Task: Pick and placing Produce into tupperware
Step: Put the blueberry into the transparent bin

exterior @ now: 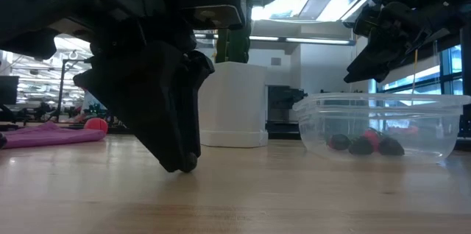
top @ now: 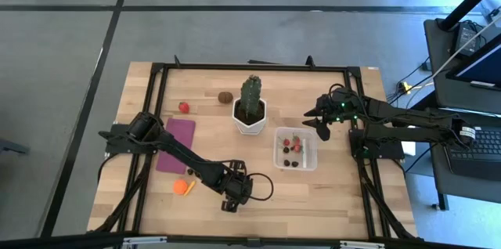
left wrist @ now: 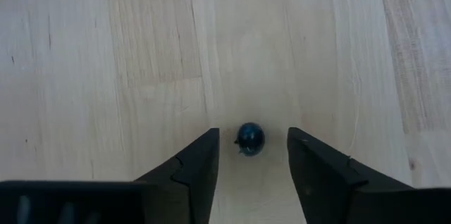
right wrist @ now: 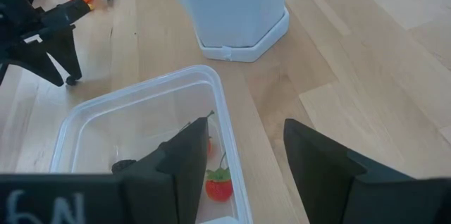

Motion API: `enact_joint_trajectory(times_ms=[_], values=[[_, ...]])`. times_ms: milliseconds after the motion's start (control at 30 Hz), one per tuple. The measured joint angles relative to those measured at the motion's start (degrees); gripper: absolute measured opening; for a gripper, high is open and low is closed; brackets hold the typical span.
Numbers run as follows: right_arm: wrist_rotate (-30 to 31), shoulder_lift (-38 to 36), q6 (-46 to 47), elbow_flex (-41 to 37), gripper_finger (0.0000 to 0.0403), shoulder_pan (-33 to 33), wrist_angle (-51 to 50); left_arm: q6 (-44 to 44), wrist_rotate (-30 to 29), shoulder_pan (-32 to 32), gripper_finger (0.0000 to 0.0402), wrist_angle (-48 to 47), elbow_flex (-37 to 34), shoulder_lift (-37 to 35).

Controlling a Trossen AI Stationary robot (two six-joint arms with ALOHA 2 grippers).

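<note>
1. The left gripper (left wrist: 250, 175) is down at the wooden table (top: 329, 194) near its front edge, fingers parted narrowly on either side of a small dark blue berry (left wrist: 249, 139), which lies loose on the wood between the tips, touching neither.

2. The right gripper (right wrist: 239, 160) hangs partly open and empty above the clear tupperware (top: 295, 149), beside the white pot (top: 250, 117) holding the cactus (top: 251, 91). The box already contains a few red and dark pieces.

3. To take the berry cleanly, the left arm would likely do best to centre it between the fingers and close slowly; so round and small a piece could roll away or squirt out.

4. Other produce waits on the table: an orange piece (top: 181, 187) by the purple mat (top: 176, 144), a red piece (top: 183, 107) and a brown kiwi-like oval (top: 225, 97) farther back.

5. From above, the left arm covers the berry completely. At table height the berry shows small and dark at the fingertips, but whether the fingertips rest on the wood cannot be told.
</note>
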Motion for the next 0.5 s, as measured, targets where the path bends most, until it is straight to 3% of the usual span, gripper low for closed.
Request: enact_joint_trajectory(times_ms=[500], values=[[0.0, 0.0, 0.0, 0.0, 0.0188, 0.0, 0.0, -1.4, 0.0, 0.0, 0.0168, 0.0, 0.0, 0.0]])
